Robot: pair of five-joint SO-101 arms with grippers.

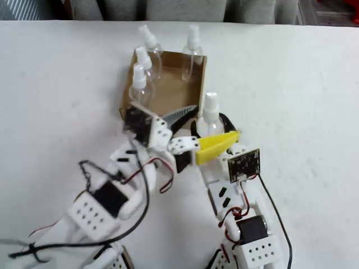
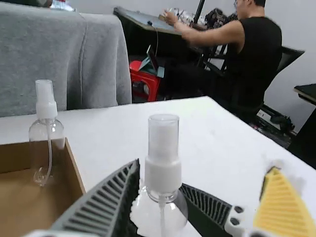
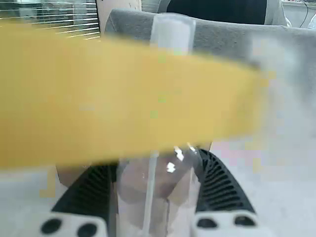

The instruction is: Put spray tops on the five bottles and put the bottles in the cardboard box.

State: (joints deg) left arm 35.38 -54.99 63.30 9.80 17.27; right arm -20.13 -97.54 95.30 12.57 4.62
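The cardboard box [image 1: 168, 92] sits mid-table and holds several clear bottles with white spray tops, such as one [image 1: 138, 84] at its near left. Another capped bottle [image 1: 210, 115] stands upright just outside the box's near right corner. My right gripper [image 1: 208, 122] is shut on it, grey and black fingers hugging its shoulders. In the left wrist view that bottle [image 2: 162, 163] rises between the fingers of the left gripper [image 2: 160, 190], with the box [image 2: 24, 197] and a bottle inside it [image 2: 43, 133] beyond. My left gripper [image 1: 216, 152] is open, its yellow finger [image 3: 123, 98] swung across the bottle [image 3: 153, 187].
The white table [image 1: 291, 84] has free room left and right of the box. Grey chair backs [image 1: 185, 8] line the far edge. Loose red and black wires [image 1: 146, 179] hang near the arm bases at the front.
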